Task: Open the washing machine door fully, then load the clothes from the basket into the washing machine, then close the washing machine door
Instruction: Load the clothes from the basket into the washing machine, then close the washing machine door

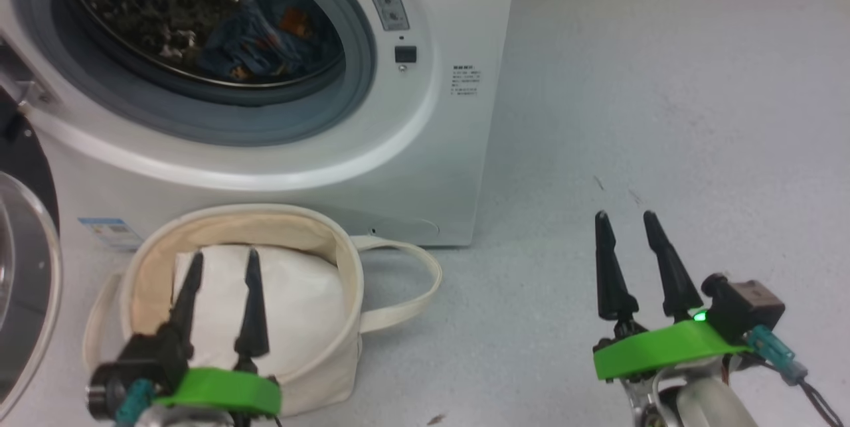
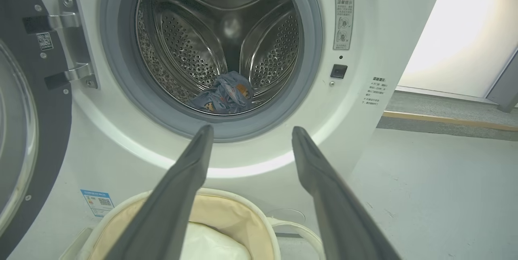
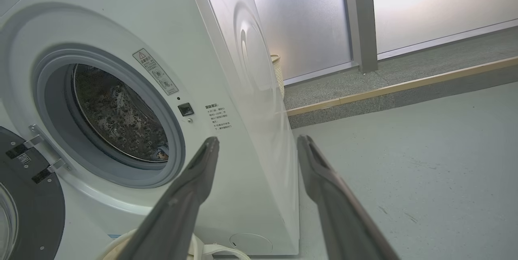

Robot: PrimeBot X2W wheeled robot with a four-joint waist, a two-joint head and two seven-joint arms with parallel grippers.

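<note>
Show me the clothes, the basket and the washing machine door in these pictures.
the clothes (image 2: 224, 98), left wrist view, middle of the crumpled blue bundle.
the basket (image 1: 350, 281), head view, its right cream wall.
the washing machine door (image 2: 56, 138), left wrist view, its black rim.

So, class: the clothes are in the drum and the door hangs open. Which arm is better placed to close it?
Left. The door stands far left, near the left tool; the right tool is over floor, right of the washer.
</note>
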